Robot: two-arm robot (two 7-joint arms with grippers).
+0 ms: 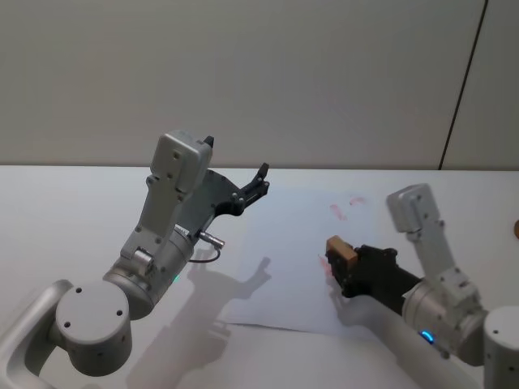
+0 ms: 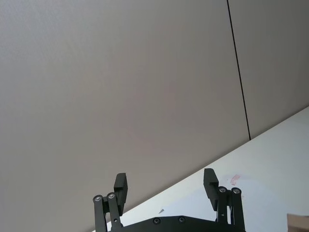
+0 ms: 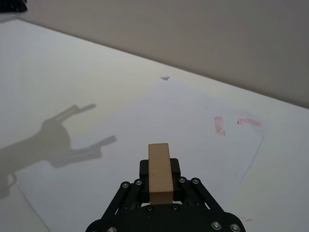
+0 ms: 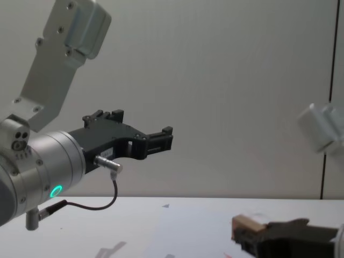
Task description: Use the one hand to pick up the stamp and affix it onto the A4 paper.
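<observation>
The right gripper (image 1: 340, 266), clamped on the wooden stamp (image 1: 341, 252), holds it over the A4 paper (image 1: 280, 251) (left gripper (image 1: 261, 180) parked aloft, fingers apart); the next move calls for a square downward press.

Stamp (image 3: 160, 173): lower end hidden between the right gripper's (image 1: 340, 266) fingers; inked face out of sight.
Paper (image 1: 280, 243): near right corner covered by that gripper; pink marks (image 1: 337, 212) too small to read.
Tan corner (image 2: 298, 224), left wrist view: cut off by the frame edge, identity unclear.
Chest view: right gripper cut by the lower edge.
</observation>
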